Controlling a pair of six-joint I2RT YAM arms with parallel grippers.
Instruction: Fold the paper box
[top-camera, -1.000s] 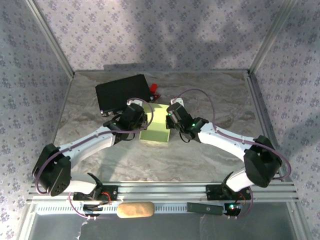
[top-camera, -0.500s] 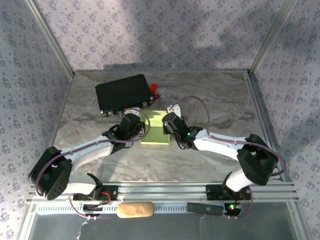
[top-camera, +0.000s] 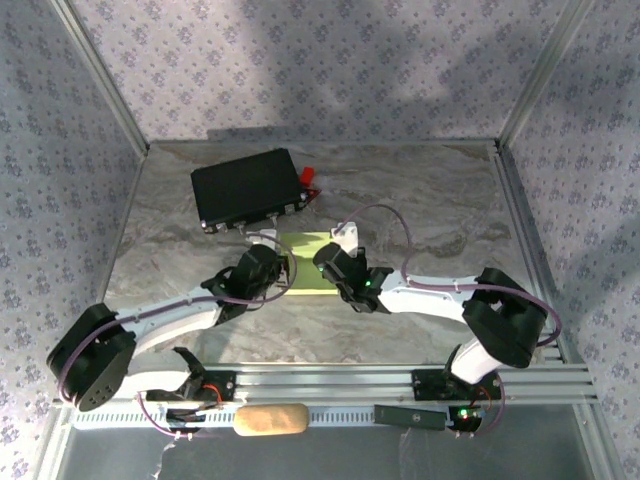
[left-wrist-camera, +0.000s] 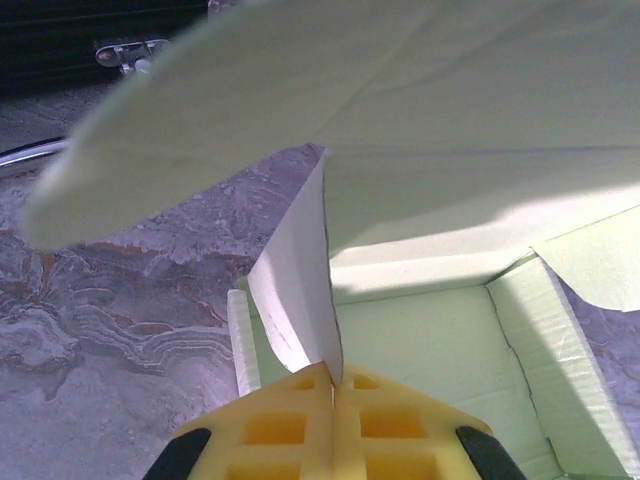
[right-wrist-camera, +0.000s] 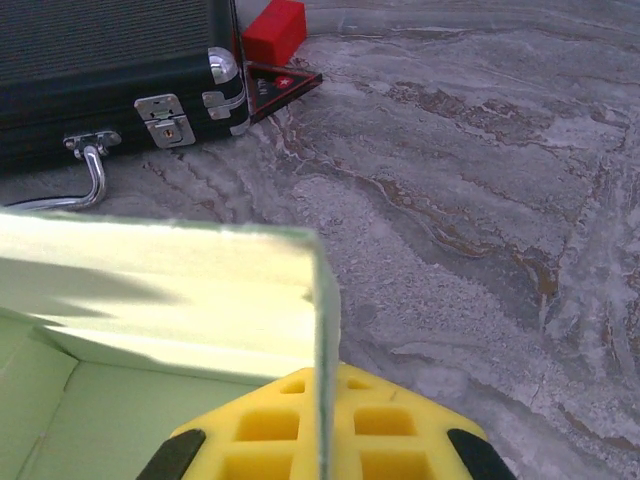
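Observation:
The paper box is pale green card and sits low on the marble table between my two grippers. My left gripper holds its left side. In the left wrist view the yellow fingers are shut on a thin upright side flap, the gripper looking into the open tray under a large curved lid flap. My right gripper holds the right side. In the right wrist view the gripper is shut on the edge of the box's right wall.
A black case with metal latches lies behind the box, and a red block sits at its right corner. The case's handle is close to the box's far edge. A tan oblong rests on the front rail.
Both grippers have drawn back toward the near edge and come down, bringing the box's lid with them. The box has stayed on the table, its raised lid now lower.

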